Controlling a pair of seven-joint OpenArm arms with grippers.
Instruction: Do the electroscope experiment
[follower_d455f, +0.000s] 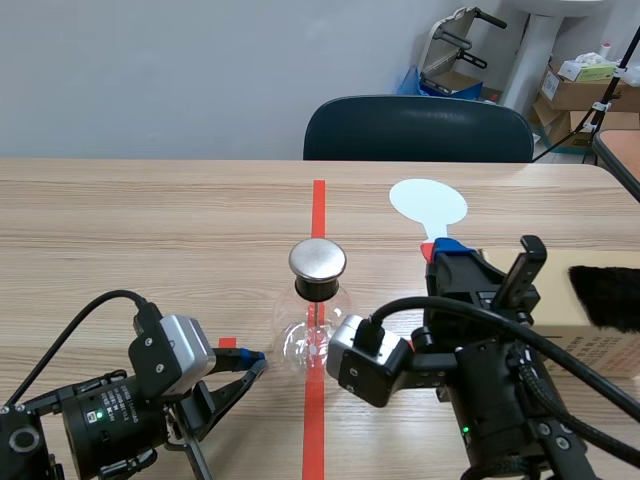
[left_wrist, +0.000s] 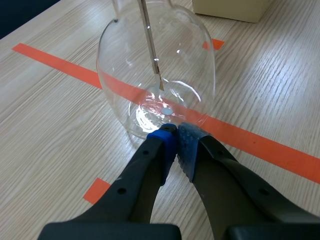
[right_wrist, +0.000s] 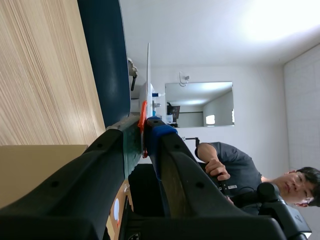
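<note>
Left gripper (follower_d455f: 255, 358) sits low at near left, pincer closed on nothing, pads pressed together; in the left wrist view (left_wrist: 176, 137) the tips sit right at the base of the glass, contact can't be confirmed. Electroscope (follower_d455f: 316, 325) stands upright at table centre on the red tape line (follower_d455f: 318, 200), clear flask (left_wrist: 155, 65) with a thin rod (left_wrist: 148, 35) hanging inside and a round metal cap (follower_d455f: 317, 260) on top. Right gripper (follower_d455f: 440, 250) is just right of the flask, raised, clamped on the orange handle of a white paddle (follower_d455f: 428, 203), disc pointing far; the right wrist view (right_wrist: 143, 131) shows the paddle (right_wrist: 148, 75) edge-on between the fingers. Cardboard box (follower_d455f: 555, 300) at right, black fur patch (follower_d455f: 605, 295) on it. Dark chair (follower_d455f: 418, 130) at the far edge.
</note>
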